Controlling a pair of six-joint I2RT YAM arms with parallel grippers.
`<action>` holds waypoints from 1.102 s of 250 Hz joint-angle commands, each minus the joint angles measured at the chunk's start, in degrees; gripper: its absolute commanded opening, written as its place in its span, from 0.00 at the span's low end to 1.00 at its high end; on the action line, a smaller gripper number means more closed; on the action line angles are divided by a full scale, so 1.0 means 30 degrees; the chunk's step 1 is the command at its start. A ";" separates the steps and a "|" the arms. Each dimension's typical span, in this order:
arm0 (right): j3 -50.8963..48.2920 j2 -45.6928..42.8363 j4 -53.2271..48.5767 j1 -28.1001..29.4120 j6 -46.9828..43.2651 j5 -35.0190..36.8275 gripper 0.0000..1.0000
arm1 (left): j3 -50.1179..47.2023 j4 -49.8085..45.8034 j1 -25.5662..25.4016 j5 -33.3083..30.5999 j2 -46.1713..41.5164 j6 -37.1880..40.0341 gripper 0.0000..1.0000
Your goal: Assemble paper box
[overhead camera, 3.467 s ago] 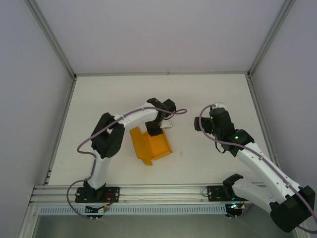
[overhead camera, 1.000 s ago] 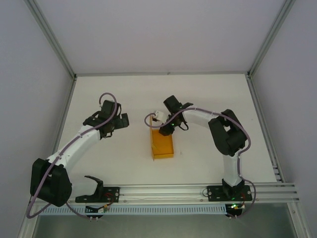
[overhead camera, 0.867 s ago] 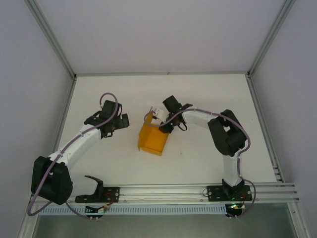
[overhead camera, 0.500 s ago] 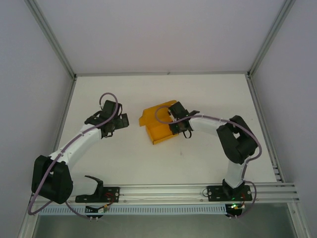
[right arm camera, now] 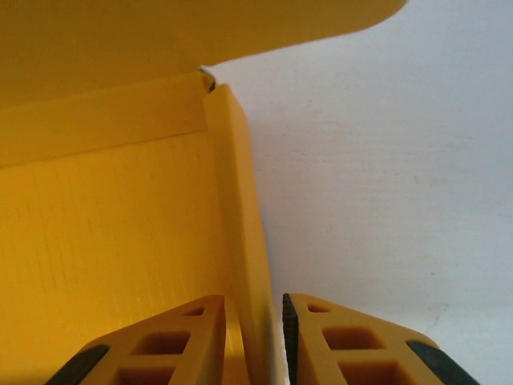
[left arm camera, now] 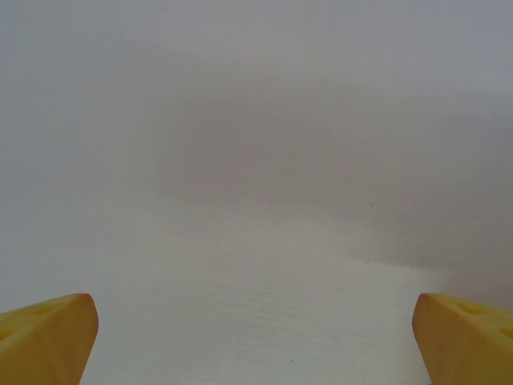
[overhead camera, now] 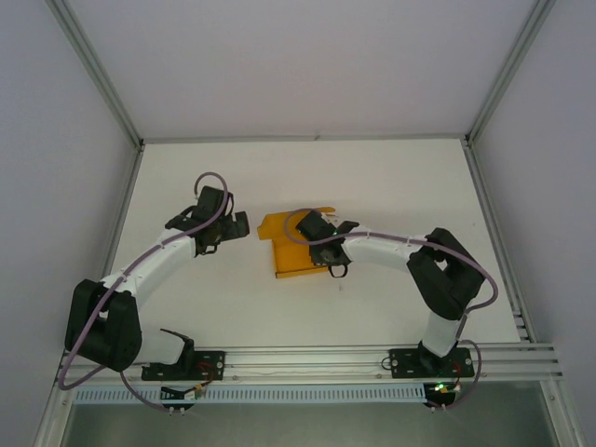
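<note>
mid-table on the white table (overhead camera: 400, 186), the paper box (overhead camera: 285, 250) lies between both arms, nothing else near. thin orange-yellow card, faintly ribbed, half folded, one rounded flap raised. right gripper (right arm camera: 253, 341) opens around an upright side wall. left gripper (overhead camera: 229, 228) spread wide, empty, just beside the box.

Right gripper (overhead camera: 315, 250) on the paper box (overhead camera: 285, 259); left gripper (overhead camera: 237, 224) well apart.
</note>
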 commanded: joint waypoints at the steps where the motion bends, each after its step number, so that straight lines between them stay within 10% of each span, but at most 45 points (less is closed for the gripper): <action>1: 0.0338 -0.1224 -0.0516 0.0158 0.0716 0.0679 0.28 | 0.0631 0.0450 0.0153 0.0480 -0.0780 0.0845 1.00; 60: -0.0722 -0.5450 0.0711 0.0157 -0.2473 0.2954 0.69 | 0.1507 0.0920 0.0159 0.2356 -0.2922 0.2783 1.00; 105: -0.3082 -0.8663 0.6327 -0.0752 -1.3088 0.0310 1.00 | 0.1989 0.1318 0.0139 0.9642 -0.3707 0.6815 1.00; 128: -0.2693 -0.8893 0.6625 -0.2029 -1.7039 -0.3651 1.00 | 0.2661 0.0006 -0.0057 1.4341 -0.2672 0.9939 1.00; 163: -0.0880 -0.7415 0.4202 -0.4016 -2.1604 -0.8955 1.00 | 0.4122 -0.2402 -0.0728 1.2843 -0.0078 1.2252 1.00; 226: 0.2782 -0.3082 0.0395 -0.5473 -2.5852 -1.0312 0.87 | 0.6585 -0.5226 -0.1180 1.1270 0.3561 1.5324 0.98; 276: 0.5850 -0.0567 -0.3327 -0.5700 -2.6051 -0.9703 0.53 | 0.7771 -0.6991 -0.1443 0.9785 0.5035 1.6139 0.67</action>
